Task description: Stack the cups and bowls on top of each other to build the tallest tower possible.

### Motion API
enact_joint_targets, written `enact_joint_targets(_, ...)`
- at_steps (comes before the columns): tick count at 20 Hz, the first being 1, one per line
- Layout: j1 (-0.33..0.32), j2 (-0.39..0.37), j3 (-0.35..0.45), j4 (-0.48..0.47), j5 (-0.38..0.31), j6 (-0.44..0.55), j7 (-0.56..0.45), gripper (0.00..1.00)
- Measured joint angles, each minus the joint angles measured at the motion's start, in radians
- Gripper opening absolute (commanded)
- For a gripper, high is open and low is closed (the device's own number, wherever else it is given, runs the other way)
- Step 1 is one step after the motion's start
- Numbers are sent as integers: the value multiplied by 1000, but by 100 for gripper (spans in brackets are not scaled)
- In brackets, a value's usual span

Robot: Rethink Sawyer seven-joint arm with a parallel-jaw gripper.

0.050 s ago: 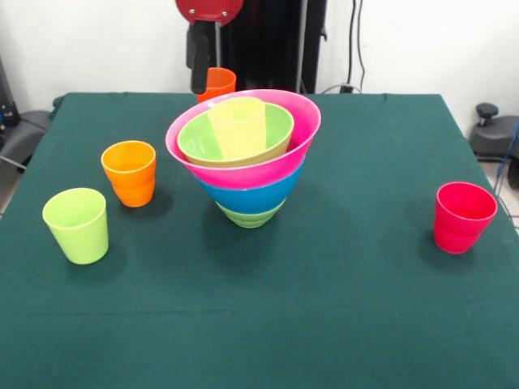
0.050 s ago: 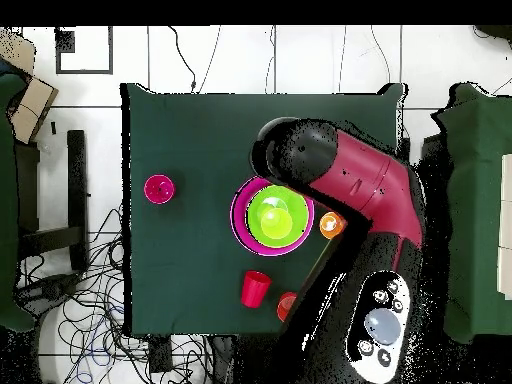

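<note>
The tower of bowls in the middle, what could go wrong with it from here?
The tower rests on a small light green bowl and flares wider upward to the pink bowl, so a nudge might tip it. The gripper hangs high up, well away from an orange cup just behind the tower; reaching there could bump the pink rim.

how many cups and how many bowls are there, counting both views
cups: 6 (one red cup shows only from overhead)
bowls: 4
total: 10
</note>
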State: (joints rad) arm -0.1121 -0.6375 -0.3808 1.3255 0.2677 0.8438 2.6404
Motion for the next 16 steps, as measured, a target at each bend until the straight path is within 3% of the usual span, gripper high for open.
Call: enact_joint_targets(16,-82,0,75,-5,-68,0,0,100)
